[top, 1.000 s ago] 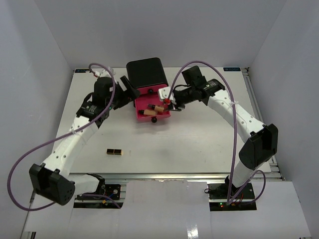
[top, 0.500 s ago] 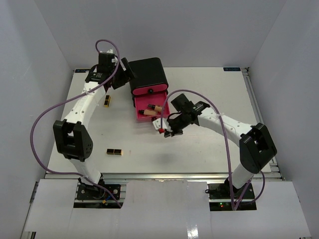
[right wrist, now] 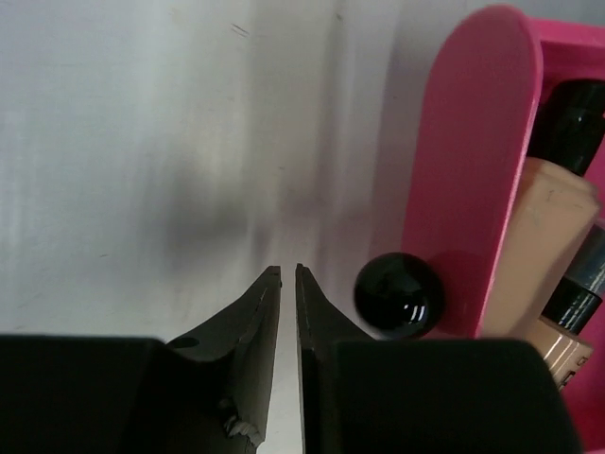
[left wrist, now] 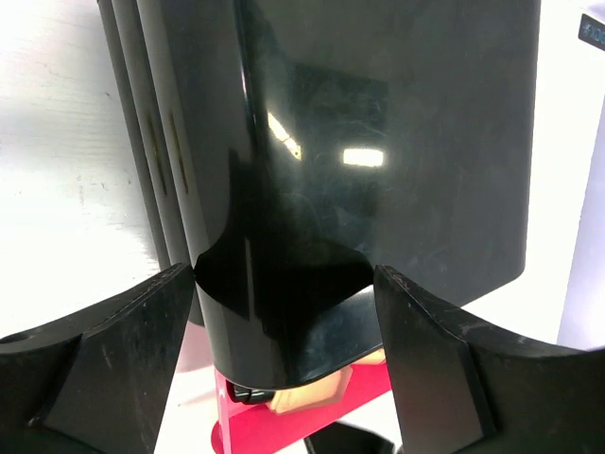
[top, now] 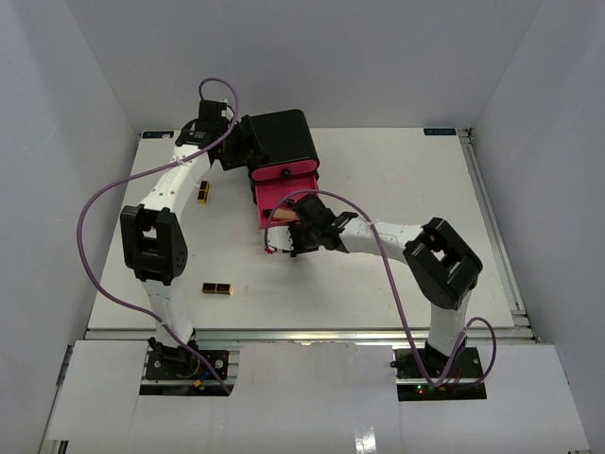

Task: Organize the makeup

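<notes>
While two tan bottles (right wrist: 553, 246) already lie in the open pink drawer (top: 284, 206), two lipstick cases (top: 216, 288) wait on the worktop (top: 397, 189), the right fingers (right wrist: 284, 284) nearly closed and empty beside the knob (right wrist: 399, 295), the left fingers (left wrist: 284, 312) wide around the black box (left wrist: 359, 142).

White table (top: 397, 274): black box (top: 280, 142), two lipstick cases (top: 216, 288).

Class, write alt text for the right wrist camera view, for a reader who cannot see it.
The right end effector is shut and holds nothing, its tips just left of the black knob on a pink drawer front. Behind the front, tan bottles with dark caps lie in the drawer; bare white table fills the left.
</notes>
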`<move>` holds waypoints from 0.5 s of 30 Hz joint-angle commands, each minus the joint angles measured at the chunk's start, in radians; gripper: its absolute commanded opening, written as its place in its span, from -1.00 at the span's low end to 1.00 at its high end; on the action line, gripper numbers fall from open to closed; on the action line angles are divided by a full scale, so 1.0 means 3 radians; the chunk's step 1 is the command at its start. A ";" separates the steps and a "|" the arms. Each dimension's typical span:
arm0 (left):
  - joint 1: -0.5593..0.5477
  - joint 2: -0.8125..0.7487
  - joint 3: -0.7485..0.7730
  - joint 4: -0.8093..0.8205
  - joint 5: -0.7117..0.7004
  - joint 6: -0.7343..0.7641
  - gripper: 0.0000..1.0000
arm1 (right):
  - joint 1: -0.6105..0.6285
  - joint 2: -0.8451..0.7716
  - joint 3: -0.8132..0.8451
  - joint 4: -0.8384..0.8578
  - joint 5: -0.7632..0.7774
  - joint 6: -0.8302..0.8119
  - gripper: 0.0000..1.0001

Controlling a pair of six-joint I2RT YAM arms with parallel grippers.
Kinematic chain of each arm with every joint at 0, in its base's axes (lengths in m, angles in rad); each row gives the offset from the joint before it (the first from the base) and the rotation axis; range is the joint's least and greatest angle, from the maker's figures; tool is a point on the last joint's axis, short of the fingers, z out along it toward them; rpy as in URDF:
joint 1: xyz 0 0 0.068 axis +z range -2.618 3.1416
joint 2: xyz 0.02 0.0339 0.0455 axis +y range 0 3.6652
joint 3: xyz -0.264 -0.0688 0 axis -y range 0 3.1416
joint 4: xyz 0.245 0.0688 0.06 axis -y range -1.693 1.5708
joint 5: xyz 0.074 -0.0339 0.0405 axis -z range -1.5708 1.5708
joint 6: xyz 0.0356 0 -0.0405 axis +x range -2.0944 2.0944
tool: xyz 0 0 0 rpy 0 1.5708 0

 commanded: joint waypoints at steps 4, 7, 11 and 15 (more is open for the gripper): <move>0.0014 -0.0123 -0.0270 0.0009 0.0365 0.0078 0.70 | -0.0006 0.0380 0.0186 0.1087 0.0920 -0.0128 -0.58; 0.0014 -0.0148 -0.0397 0.0024 0.0487 0.0114 0.69 | -0.0040 0.0466 0.0418 0.1244 0.0969 -0.0131 -0.56; 0.0014 -0.0166 -0.0574 0.0057 0.0601 0.0127 0.67 | -0.0078 0.0570 0.0668 0.1378 0.1007 -0.0184 -0.52; 0.0014 -0.0183 -0.0679 0.0086 0.0665 0.0127 0.67 | -0.0116 0.0711 0.0906 0.1394 0.1023 -0.0195 -0.52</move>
